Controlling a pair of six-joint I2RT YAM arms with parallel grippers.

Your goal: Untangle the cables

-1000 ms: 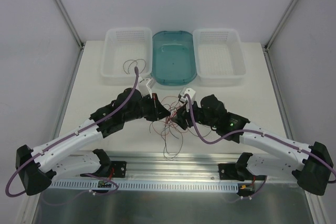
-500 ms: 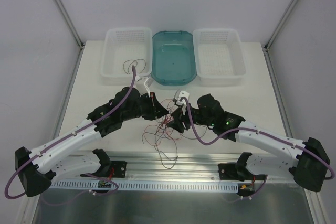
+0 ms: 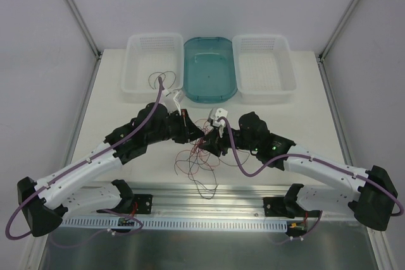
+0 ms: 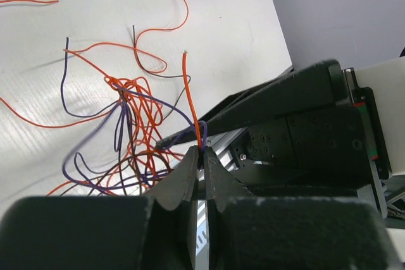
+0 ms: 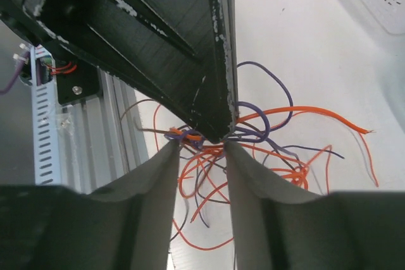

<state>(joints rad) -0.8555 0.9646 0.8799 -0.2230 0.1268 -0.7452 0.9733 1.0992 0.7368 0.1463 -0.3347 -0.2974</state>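
Note:
The cables (image 3: pixel 199 158) are a tangle of thin orange, purple and dark wires on the white table between both arms. In the left wrist view the cables (image 4: pixel 130 109) spread out beyond my left gripper (image 4: pixel 202 151), which is shut on an orange and a purple strand at its tips. From above, the left gripper (image 3: pixel 200 135) meets the right gripper (image 3: pixel 212 140) over the tangle. My right gripper (image 5: pixel 201 147) stands open, its fingers (image 5: pixel 166 162) on either side of the left gripper's dark tip and a knot of cables (image 5: pixel 253 132).
A white basket (image 3: pixel 137 67) at the back left holds two dark curved wires (image 3: pixel 159 79). A teal tray (image 3: pixel 210 71) sits beside it, then a second white basket (image 3: pixel 264 67). A metal rail (image 3: pixel 202 197) runs along the near table edge.
The right gripper has shifted slightly left with the tangle, whose loose loops now trail further left and toward the rail. The right jaws have narrowed a little.

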